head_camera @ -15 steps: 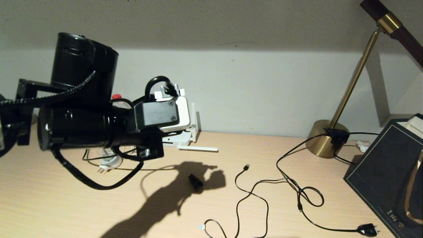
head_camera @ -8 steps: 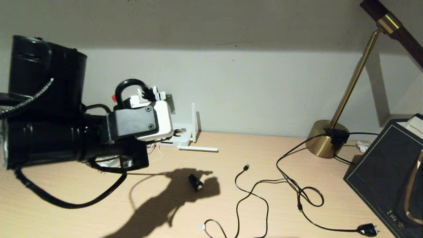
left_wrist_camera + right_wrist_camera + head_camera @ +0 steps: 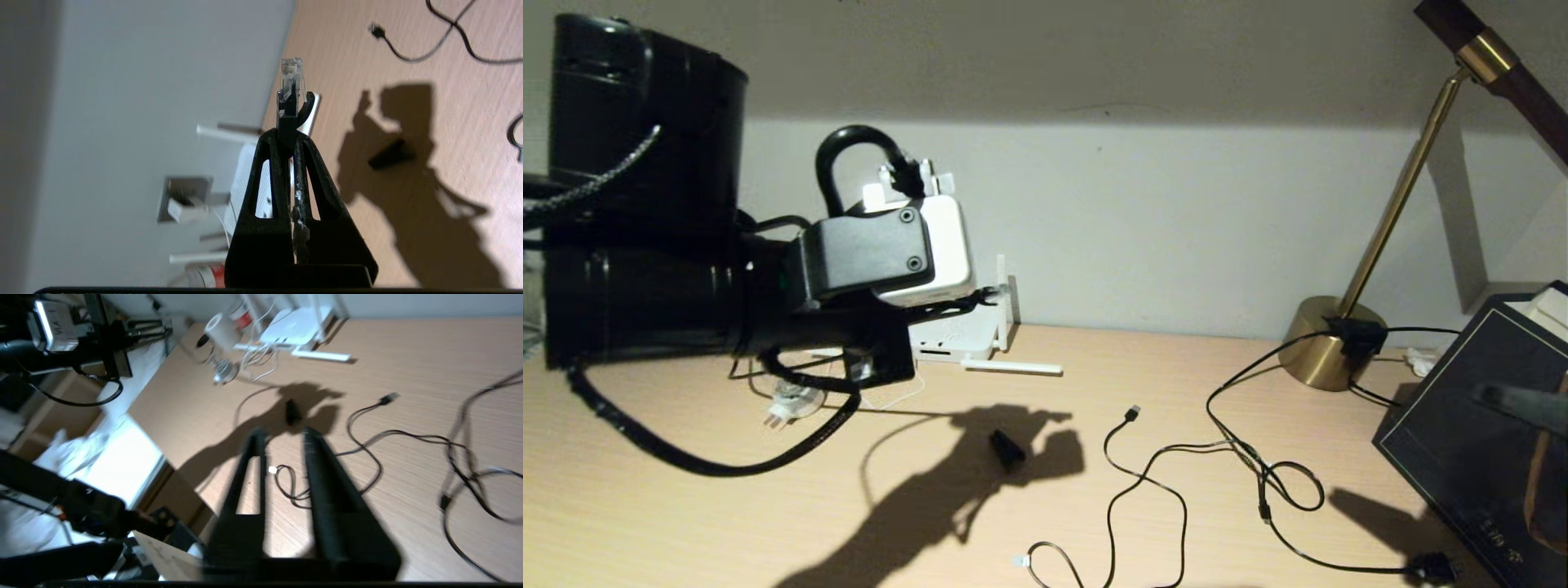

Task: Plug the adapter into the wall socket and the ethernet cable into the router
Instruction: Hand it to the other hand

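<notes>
- Two grippers in view; only the left gripper [image 3: 291, 139] carries a load, its black fingers clenched on the long black ethernet cable [image 3: 291, 87] just behind the small clear clip connector
- The connector stands out past the fingertips, its long axis in line with the fingers, pointing to the right, along the wall
- The flat white rectangular router [image 3: 956, 339] with slim stick antennas lies on the wooden table [image 3: 1143, 523] against the wall, just beyond and below the connector; the left arm is much the nearer one
- The port row is hidden behind the gripper in the wrist view, so alignment with a port cannot be confirmed; judged next need: lower and line up the connector with that edge
- The square grey wall socket [image 3: 186, 192] sits on the wall beside the router; the small white cube adapter [image 3: 182, 212] appears seated in it, thin white cord trailing down
- Possible obstructions: an upright antenna and loose white cord near the router
- The right gripper [image 3: 282, 437] hangs over the table's right side, fingers parted, holding nothing, well apart from the router
- A small black block [image 3: 1006, 447] and a thin black USB cable [image 3: 1131, 412] lie mid-table, away from the router
</notes>
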{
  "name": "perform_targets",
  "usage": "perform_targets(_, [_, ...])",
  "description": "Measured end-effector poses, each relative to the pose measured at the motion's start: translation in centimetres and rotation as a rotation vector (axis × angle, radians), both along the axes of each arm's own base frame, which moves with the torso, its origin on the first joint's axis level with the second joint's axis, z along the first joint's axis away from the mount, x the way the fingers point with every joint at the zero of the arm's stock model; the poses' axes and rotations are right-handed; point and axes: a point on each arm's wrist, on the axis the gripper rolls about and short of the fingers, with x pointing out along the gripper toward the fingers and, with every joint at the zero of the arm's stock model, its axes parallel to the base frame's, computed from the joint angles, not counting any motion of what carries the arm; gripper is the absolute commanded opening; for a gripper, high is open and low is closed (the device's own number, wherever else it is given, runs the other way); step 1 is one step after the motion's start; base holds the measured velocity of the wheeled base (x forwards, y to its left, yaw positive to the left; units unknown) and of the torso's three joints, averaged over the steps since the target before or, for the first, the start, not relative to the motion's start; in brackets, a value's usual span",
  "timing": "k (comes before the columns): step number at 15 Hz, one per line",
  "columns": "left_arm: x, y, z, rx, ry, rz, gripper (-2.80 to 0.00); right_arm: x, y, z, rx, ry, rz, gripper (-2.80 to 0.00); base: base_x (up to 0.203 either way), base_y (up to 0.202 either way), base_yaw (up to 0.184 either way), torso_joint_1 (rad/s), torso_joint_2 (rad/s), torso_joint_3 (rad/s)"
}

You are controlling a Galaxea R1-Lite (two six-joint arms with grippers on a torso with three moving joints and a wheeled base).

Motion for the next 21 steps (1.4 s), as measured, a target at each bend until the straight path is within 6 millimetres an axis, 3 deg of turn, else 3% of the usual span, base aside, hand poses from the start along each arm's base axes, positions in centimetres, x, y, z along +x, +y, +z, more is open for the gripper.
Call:
perform_targets(4, [0.8, -4.0, 0.5, -0.009, -0.004, -0.111, -2.8, 6.3, 2.0, -0.4, 0.007, -0.05, 0.117, 0.0, 0.0, 0.0, 0.0, 0.0, 0.0, 0.0])
perform_targets(8, [1.5, -7.2, 0.4, -0.012, -0.005, -0.175, -2.8, 9.1, 4.3, -0.3, 0.019, -0.104, 0.212, 0.0, 0.0, 0.0, 0.0, 0.0, 0.0, 0.0])
perform_targets(13, [1.5, -9.3, -0.6, 0.008, 0.019, -0.221, -2.8, 10.2, 6.5, -0.4, 0.025, -0.096, 0.292, 0.0, 0.0, 0.0, 0.0, 0.0, 0.0, 0.0])
perform_targets(21, [1.4, -9.2, -1.7, 0.034, 0.042, -0.216, -2.8, 10.6, 11.7, -1.3, 0.004, -0.048, 0.304, 0.0, 0.0, 0.0, 0.0, 0.0, 0.0, 0.0])
